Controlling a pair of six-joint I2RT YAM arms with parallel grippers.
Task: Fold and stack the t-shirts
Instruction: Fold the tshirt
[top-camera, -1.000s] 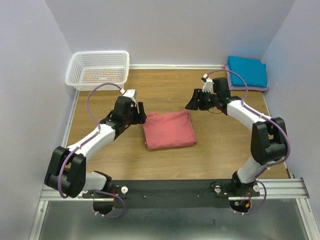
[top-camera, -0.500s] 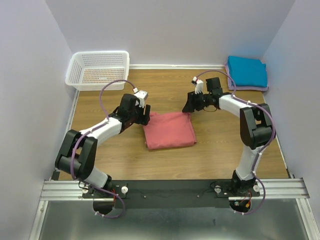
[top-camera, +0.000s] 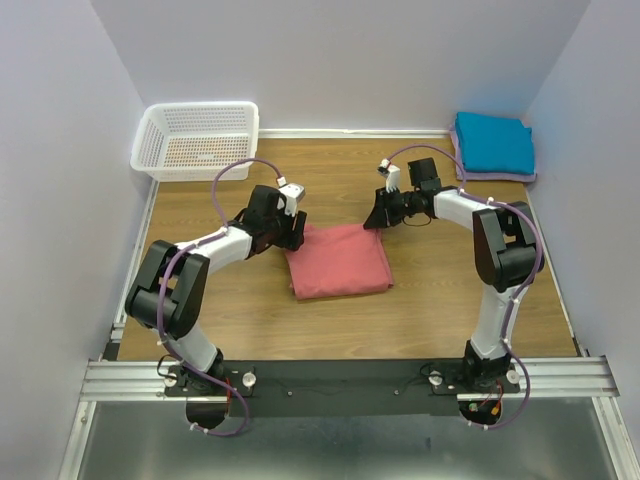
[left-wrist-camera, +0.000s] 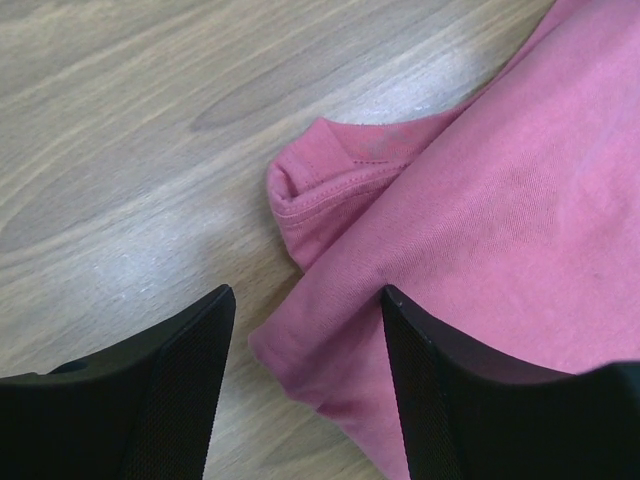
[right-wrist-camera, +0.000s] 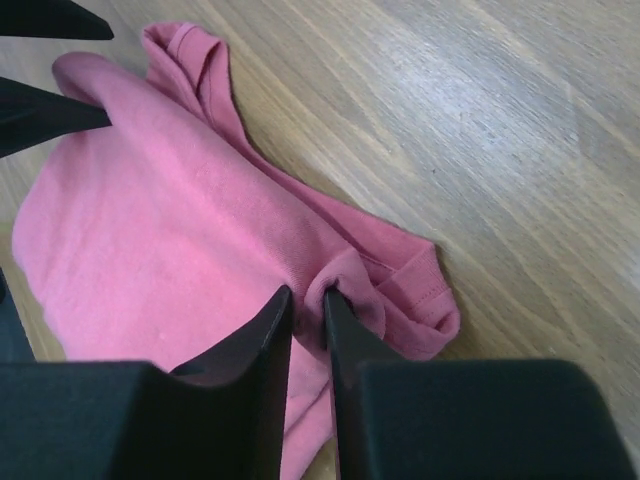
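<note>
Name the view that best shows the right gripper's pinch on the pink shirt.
Right wrist: the right gripper pinches a corner fold of the salmon-pink t-shirt. Top external shows the gripper over that corner, contact hidden. Left wrist shows only the shirt's other corner.

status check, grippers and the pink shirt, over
Right gripper shut on pink shirt, far right corner. Left gripper open, astride far left corner. Nothing in the way.

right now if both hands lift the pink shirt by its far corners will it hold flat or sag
Probably sags: the pink shirt looks like thin knit, and it bunches into a soft fold between the right hand's fingers. Its folded layers look loose at the corner by the left hand, so they may slip apart.
</note>
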